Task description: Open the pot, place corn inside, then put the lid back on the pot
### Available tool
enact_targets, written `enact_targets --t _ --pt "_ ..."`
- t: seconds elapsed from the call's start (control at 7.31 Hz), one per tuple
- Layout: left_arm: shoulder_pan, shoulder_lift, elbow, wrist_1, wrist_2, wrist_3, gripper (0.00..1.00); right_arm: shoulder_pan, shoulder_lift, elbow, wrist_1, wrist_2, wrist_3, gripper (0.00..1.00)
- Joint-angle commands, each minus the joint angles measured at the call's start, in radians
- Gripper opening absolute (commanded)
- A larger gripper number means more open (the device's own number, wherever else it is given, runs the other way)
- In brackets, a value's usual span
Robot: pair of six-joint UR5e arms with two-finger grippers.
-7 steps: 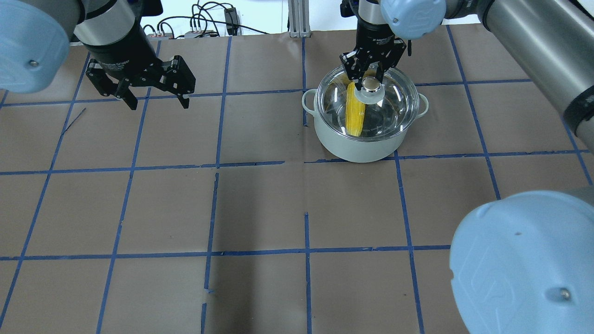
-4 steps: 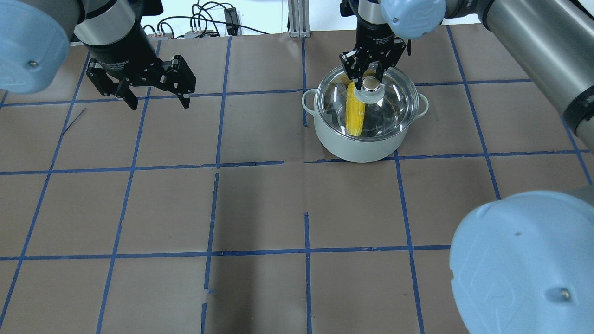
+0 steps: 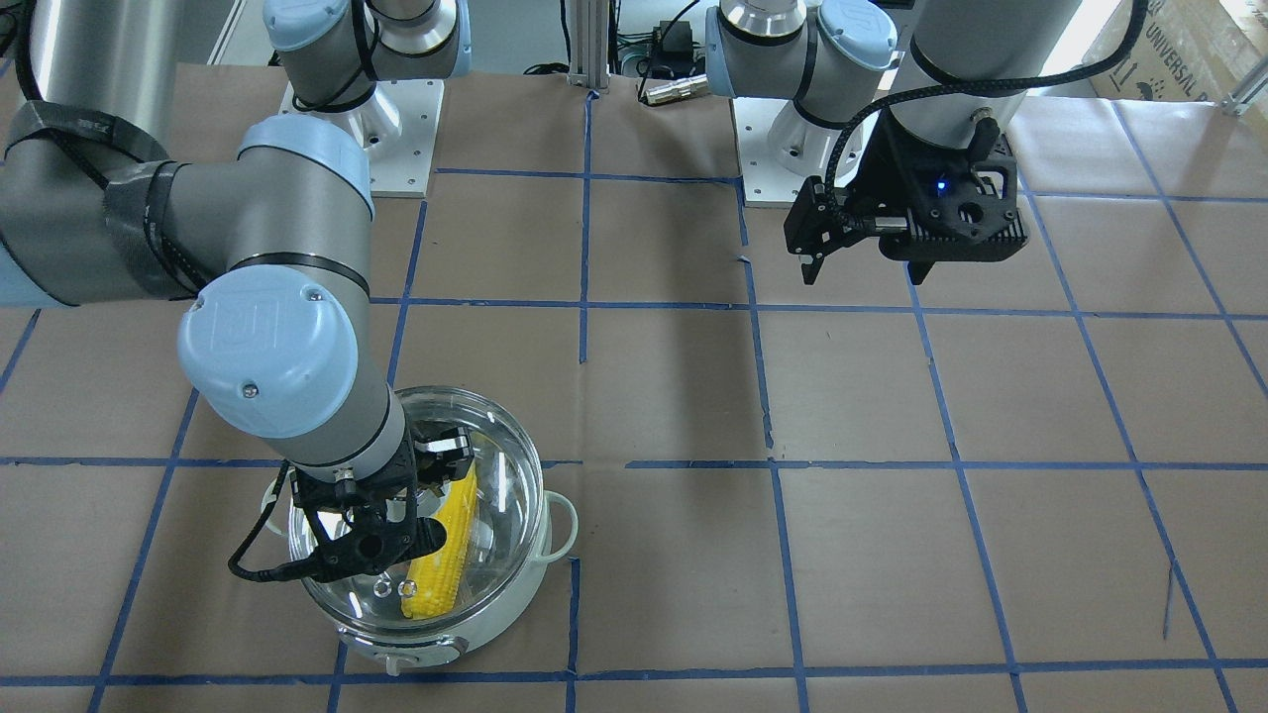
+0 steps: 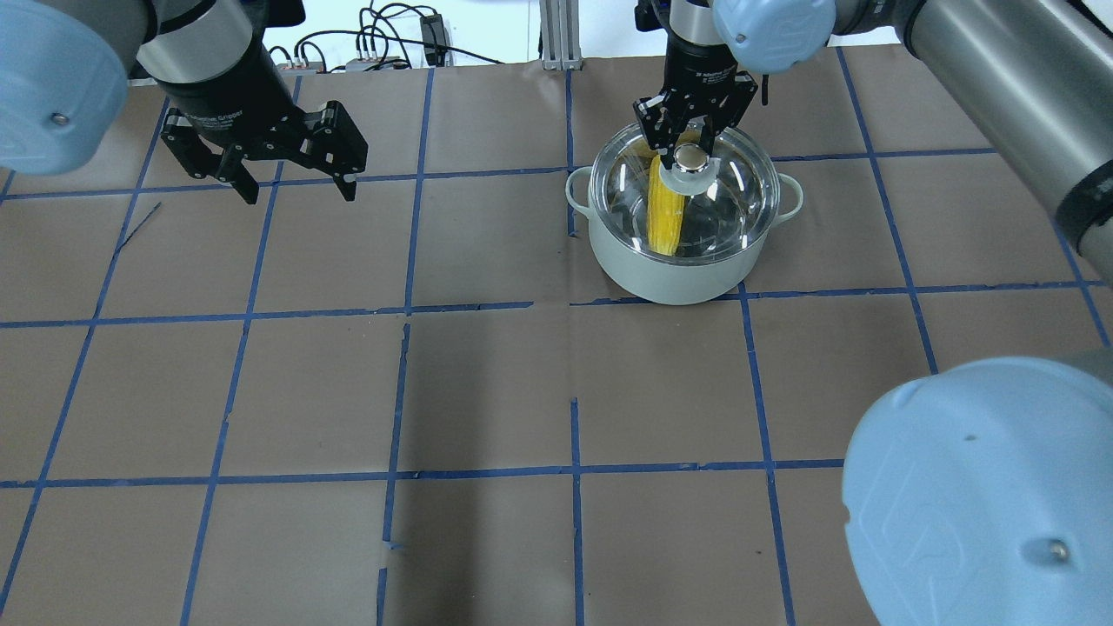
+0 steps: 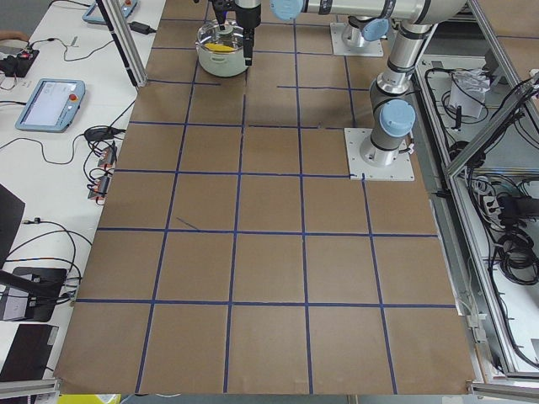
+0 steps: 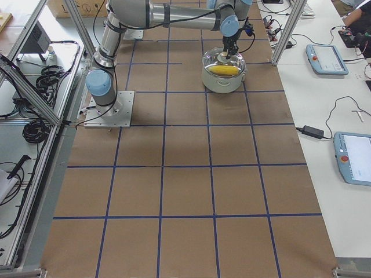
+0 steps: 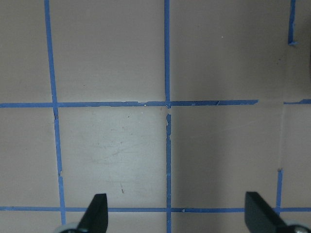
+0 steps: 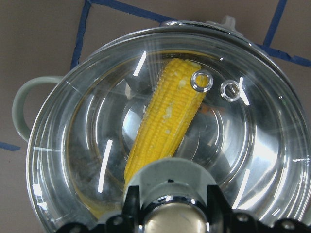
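Over the pot (image 4: 669, 283), the right gripper (image 4: 688, 149) pointed straight down, clamped on the beige knob (image 4: 692, 159) of the glass lid (image 4: 735, 187), which sat on the rim with the corn (image 4: 665, 213) lying inside. Well apart, the left gripper (image 4: 298, 196) hovered above the table (image 4: 487, 391), spread wide and holding nothing.

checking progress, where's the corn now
Overhead view: the yellow ear of corn lies inside the round pale mint pot, right of centre near the far edge, under the clear glass domed lid.
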Motion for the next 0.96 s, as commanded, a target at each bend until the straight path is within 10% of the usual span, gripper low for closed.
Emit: enact_targets --t 0.0,0.41,0.55,0.82 --pt "0.000 0.002 -0.001 0.001 -0.001 0.000 1.00 -0.002 0.001 0.000 0.000 -0.001 0.000 0.40" --pt "0.000 0.004 -0.001 0.001 -0.001 0.000 1.00 -0.003 0.002 0.002 -0.002 -0.001 0.001 0.46" --pt "0.000 0.005 -0.001 -0.001 -0.001 0.000 1.00 -0.003 0.001 0.000 -0.036 -0.008 0.011 0.99" --pt "0.000 0.005 0.001 0.001 -0.001 0.001 1.00 -0.002 -0.001 0.002 -0.061 -0.015 0.012 1.00"
